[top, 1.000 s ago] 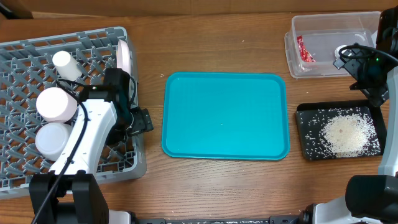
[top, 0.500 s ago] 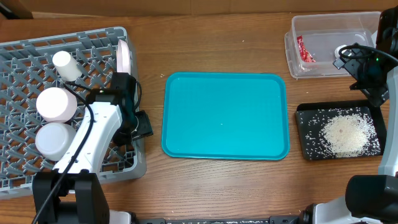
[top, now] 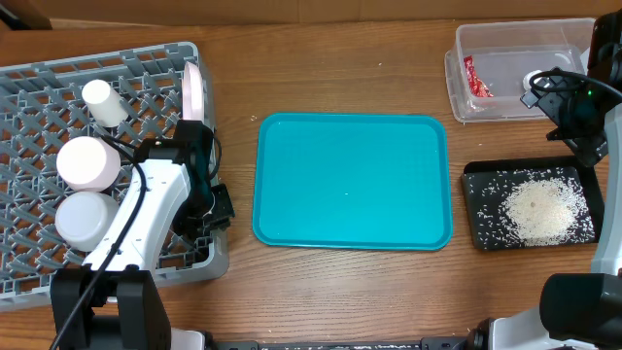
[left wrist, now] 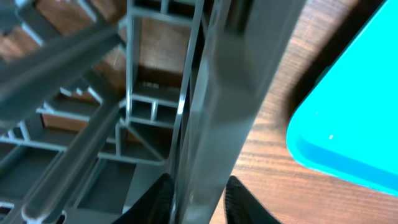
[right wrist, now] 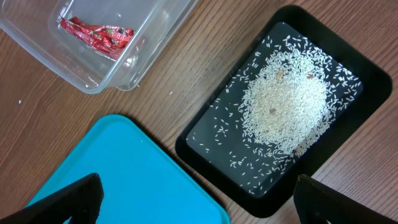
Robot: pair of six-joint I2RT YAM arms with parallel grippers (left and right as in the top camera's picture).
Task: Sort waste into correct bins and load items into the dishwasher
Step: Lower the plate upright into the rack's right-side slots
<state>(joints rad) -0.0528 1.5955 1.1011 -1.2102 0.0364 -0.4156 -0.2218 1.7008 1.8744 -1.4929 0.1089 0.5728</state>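
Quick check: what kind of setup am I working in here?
Probably a tabletop mock-up of a dish-clearing station: a grey dish rack, a teal serving tray and a black tray of rice.

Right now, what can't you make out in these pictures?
- Left wrist view: the left gripper is cut off by the bottom edge as it straddles the dish rack wall; grip unclear.
- Overhead: the left arm covers that gripper; the right arm hides the right end of the clear tub; the plate shows edge-on only.
- Right wrist view: the right gripper is cut off at the bottom corners.
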